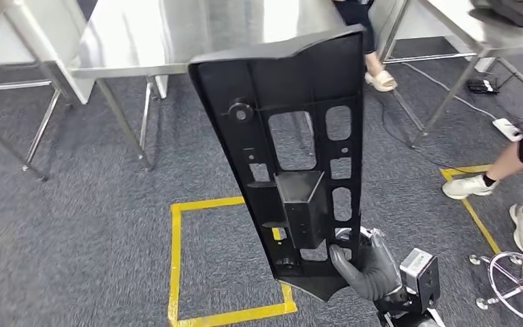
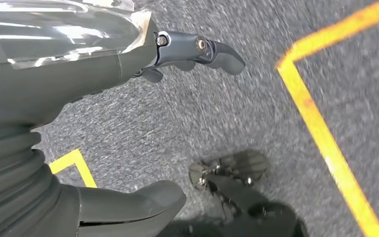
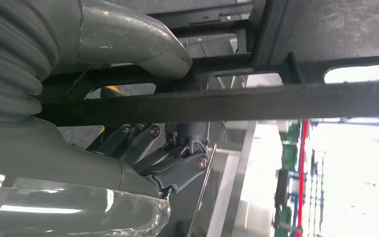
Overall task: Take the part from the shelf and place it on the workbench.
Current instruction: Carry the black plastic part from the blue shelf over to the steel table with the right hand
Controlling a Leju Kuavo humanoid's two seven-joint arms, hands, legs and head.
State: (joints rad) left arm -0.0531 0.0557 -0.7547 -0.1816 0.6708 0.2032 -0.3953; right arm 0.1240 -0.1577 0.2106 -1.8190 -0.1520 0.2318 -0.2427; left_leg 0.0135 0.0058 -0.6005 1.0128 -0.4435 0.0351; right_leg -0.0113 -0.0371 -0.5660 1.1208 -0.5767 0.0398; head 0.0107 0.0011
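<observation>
The right hand (image 1: 371,269) grasps the black part (image 1: 293,163) at its lower end, thumb and fingers clamped across a rib in the right wrist view. The part stands nearly upright above the hand, long axis rising away from it toward the steel table (image 1: 197,34) ahead. The left hand (image 2: 192,49) hangs over the carpet, fingers apart, holding nothing; the right is the carrying hand.

You get even overhead light in the head view, with strong glare on the steel worktop (image 1: 177,34). The carpet (image 2: 256,108) smears with motion blur in the left wrist view. Behind the right robot hand (image 3: 143,148), the background blows out white.
</observation>
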